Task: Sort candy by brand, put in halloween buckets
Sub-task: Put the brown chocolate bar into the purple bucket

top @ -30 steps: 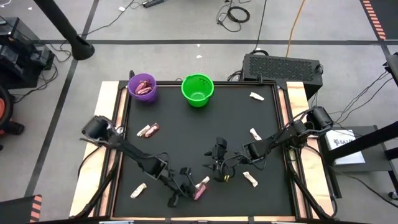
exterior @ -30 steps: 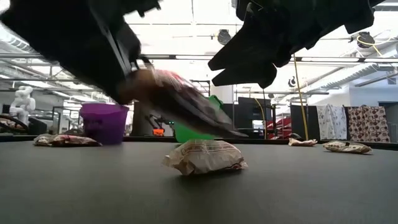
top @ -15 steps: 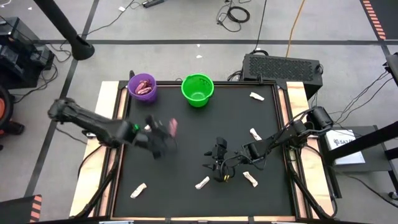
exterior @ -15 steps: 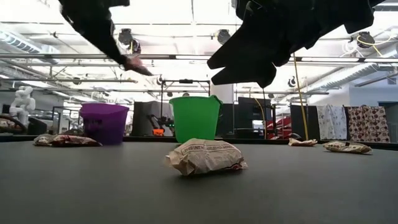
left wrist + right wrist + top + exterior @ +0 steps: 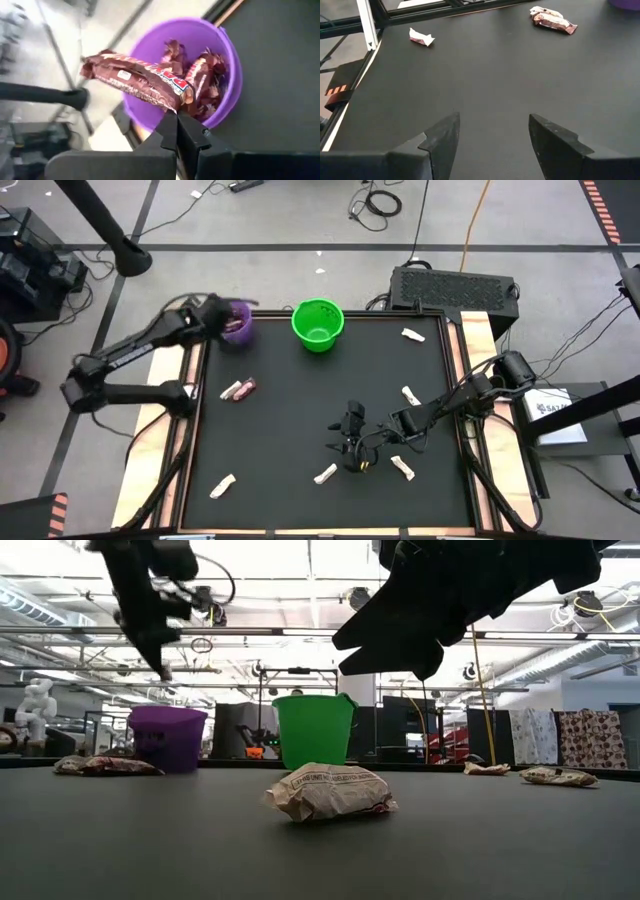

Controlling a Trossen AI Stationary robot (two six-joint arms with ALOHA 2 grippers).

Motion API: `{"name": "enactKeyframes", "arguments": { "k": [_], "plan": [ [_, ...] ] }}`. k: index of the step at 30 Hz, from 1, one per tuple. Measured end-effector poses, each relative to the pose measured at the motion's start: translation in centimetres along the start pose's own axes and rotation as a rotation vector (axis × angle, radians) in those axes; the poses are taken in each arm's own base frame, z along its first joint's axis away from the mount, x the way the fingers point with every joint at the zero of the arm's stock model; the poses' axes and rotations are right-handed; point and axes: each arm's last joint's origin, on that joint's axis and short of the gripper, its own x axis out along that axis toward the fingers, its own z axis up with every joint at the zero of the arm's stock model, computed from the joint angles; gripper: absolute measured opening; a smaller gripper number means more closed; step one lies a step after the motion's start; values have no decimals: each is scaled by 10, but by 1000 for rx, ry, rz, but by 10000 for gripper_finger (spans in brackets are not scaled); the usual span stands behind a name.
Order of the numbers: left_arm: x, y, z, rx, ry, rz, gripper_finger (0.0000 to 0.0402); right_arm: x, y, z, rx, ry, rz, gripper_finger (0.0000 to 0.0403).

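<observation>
Pink-red bar [image 5: 140, 82] sits pinched in your left gripper [image 5: 176, 117], lying crosswise above the purple bucket [image 5: 231, 75]; the right gripper [image 5: 492, 132] waits open mid-table.

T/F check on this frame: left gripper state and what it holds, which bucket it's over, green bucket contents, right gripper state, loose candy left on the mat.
1. The left gripper is shut on a pink-red candy bar. True.
2. That bar hangs over the green bucket. False: it is over the purple bucket.
3. The purple bucket already holds pink-red bars. True.
4. The right gripper is clamped on a white candy. False: it is open, with only bare mat between its fingers.
5. No candy is left on the black mat. False: several pieces remain, such as the white-wrapped candy in the low view.
</observation>
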Motion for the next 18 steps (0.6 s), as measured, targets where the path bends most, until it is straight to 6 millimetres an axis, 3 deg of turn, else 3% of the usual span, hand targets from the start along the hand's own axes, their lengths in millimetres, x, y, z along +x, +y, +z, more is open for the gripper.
{"name": "enactKeyframes", "arguments": {
  "k": [6, 9, 18],
  "plan": [
    [45, 10, 8, -54, 121, -78, 0, 0, 0, -1, -5, 12, -5, 228],
    [58, 9, 11, -62, 149, -72, 9, 0, 0, -1, -6, 13, -5, 228],
    [63, 8, 13, -48, 151, -55, 118, 0, -1, -1, 3, 14, -6, 228]
  ]
}}
